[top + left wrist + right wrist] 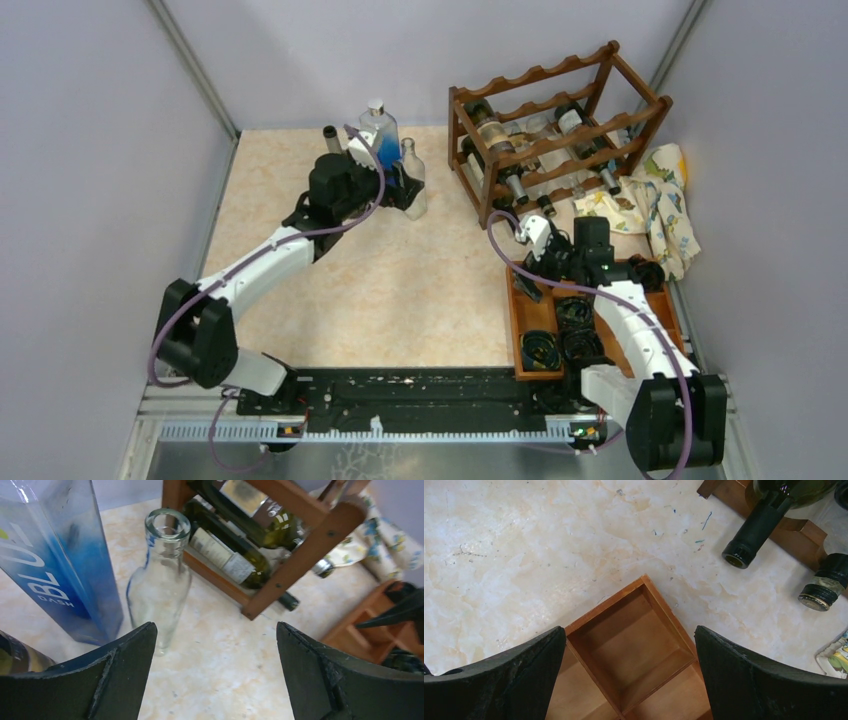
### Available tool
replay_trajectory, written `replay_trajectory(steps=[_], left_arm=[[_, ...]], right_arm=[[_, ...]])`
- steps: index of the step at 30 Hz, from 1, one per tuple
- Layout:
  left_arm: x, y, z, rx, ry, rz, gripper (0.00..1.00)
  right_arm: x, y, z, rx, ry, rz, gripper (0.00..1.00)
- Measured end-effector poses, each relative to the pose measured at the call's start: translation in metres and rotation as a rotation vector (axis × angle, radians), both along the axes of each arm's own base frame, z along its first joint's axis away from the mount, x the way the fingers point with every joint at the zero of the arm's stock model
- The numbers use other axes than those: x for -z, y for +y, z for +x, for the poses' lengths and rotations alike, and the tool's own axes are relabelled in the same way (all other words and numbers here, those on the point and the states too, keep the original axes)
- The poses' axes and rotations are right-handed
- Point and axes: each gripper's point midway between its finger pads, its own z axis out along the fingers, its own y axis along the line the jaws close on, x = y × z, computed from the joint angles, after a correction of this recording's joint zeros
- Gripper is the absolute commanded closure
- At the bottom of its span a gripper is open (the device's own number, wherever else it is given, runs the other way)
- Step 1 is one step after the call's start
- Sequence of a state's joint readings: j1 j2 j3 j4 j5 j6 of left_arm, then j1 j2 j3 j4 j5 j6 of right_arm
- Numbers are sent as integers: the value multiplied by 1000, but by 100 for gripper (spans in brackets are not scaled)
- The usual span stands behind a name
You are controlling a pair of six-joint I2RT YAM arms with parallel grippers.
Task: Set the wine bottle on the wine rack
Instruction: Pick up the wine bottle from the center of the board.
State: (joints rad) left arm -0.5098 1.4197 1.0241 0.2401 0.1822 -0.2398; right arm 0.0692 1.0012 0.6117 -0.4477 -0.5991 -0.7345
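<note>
Your left hand (215, 630) gapes wide, holding nothing, above the bench (225, 680). Just beyond its left finger stands the clear wine bottle (160, 580), upright. It is smooth, breakable glass, seemingly empty, so probably light and slippery. Grip its body. Beyond, rightward, stands the wine rack (300, 555).

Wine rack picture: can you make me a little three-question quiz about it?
1. True or false: the left gripper and the right gripper are both open.
2. What sits right under the right gripper? A) a wooden compartment tray B) a patterned cloth C) a blue bottle
3. Do the wine bottles in the wine rack stand upright or lie on their sides?

Key: 1 true; 2 A; 3 on their sides.
</note>
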Motion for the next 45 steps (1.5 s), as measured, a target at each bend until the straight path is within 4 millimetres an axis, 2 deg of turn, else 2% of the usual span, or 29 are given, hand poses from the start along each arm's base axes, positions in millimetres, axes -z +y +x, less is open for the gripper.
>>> replay_trajectory(steps=[7, 12, 18, 23, 32, 35, 37, 40, 44, 45], left_arm=[[40, 3, 25, -6, -92, 152, 7], [59, 5, 36, 15, -164, 190, 10], [90, 12, 56, 19, -142, 205, 14], [99, 7, 65, 42, -136, 202, 15], [98, -8, 76, 97, -214, 185, 21], [101, -12, 83, 111, -218, 182, 28], [103, -15, 87, 126, -225, 177, 37], [103, -19, 87, 164, -243, 163, 53], [103, -24, 81, 226, -262, 152, 81], [103, -26, 79, 246, -265, 151, 84]], right_arm=[[2, 0, -2, -4, 11, -4, 2], [5, 0, -3, -5, 21, -6, 2], [6, 0, -3, -7, 24, -8, 2], [8, 1, -3, -14, 30, -11, 2], [10, 2, -4, -22, 38, -16, 2], [10, 2, -4, -22, 38, -16, 2], [10, 2, -5, -24, 39, -17, 2], [11, 4, -5, -31, 43, -18, 2], [11, 6, -6, -38, 42, -20, 2], [11, 6, -6, -40, 42, -20, 2]])
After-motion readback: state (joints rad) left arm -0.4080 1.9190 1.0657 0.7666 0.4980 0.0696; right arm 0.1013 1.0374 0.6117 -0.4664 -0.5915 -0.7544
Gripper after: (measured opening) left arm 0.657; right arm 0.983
